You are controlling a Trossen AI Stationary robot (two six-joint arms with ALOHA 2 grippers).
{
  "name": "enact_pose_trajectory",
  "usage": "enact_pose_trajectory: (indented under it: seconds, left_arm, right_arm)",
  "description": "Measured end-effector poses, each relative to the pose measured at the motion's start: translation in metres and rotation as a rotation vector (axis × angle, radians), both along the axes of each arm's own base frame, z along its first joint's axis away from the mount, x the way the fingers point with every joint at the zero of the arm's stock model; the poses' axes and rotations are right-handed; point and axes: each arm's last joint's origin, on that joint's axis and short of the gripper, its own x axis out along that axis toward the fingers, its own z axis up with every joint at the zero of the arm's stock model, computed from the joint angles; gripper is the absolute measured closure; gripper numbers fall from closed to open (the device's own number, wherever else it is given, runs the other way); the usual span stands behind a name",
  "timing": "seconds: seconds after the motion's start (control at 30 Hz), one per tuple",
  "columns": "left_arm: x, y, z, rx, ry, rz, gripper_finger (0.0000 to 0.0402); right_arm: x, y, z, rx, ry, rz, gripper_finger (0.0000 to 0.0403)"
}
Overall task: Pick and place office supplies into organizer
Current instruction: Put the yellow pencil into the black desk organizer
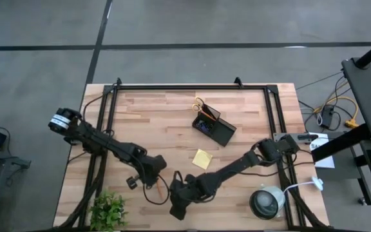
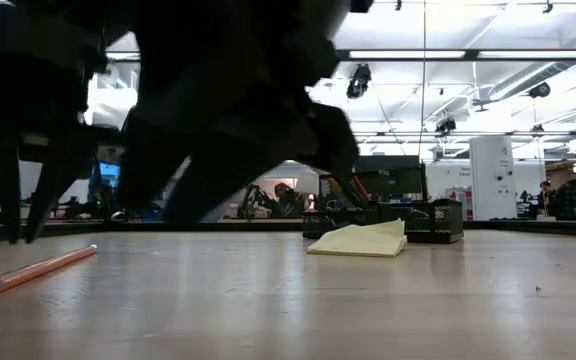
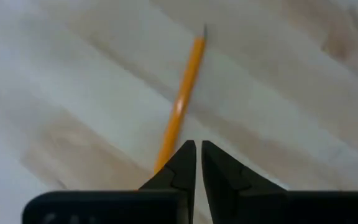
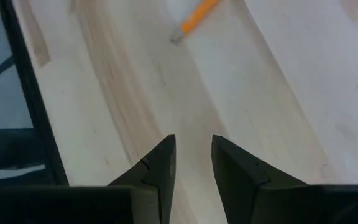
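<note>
An orange pencil [image 3: 181, 102] with a dark sharpened tip is seen lying flat on the bare wood near the table's front edge, between the two grippers. The left gripper [image 3: 198, 148] is held over one end of it, its fingers brought almost together with only a thin slit between them and nothing held. The right gripper [image 4: 193, 144] is poised just beside the pencil's other end, close to the front edge, its fingers set narrowly apart and empty.

The black organizer [image 1: 214, 126] is placed towards the back of the table, near its middle, with yellow-handled scissors [image 1: 199, 105] standing in its taller section. A yellow sticky-note pad [image 1: 203, 158] lies on the wood between the organizer and the grippers. A green plant [image 1: 107, 210] occupies the front left corner and a round grey-white lamp [image 1: 267, 202] the front right.
</note>
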Motion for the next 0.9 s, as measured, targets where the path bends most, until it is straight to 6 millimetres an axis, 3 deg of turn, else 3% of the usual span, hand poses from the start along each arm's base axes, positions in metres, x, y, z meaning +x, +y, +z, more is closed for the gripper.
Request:
enact_pose_trajectory:
  seconds: [0.13, 0.33, 0.5, 0.9]
  left_arm:
    - [0.006, -0.006, 0.002, -0.031, -0.07, -0.01, 0.0391]
    - [0.006, -0.01, -0.014, -0.042, 0.007, -0.035, 0.0391]
    - [0.007, -0.015, -0.016, -0.057, -0.017, -0.075, 0.0391]
    - [0.037, -0.02, -0.03, -0.056, -0.193, -0.04, 0.0391]
  right_arm:
    - [-0.008, 0.008, 0.001, -0.016, 0.021, -0.048, 0.031]
    - [-0.025, 0.026, 0.007, -0.047, 0.039, -0.152, 0.031]
    - [-0.034, 0.034, 0.005, -0.044, 0.075, -0.193, 0.0309]
    - [-0.034, 0.031, 0.005, -0.089, 0.05, -0.232, 0.0309]
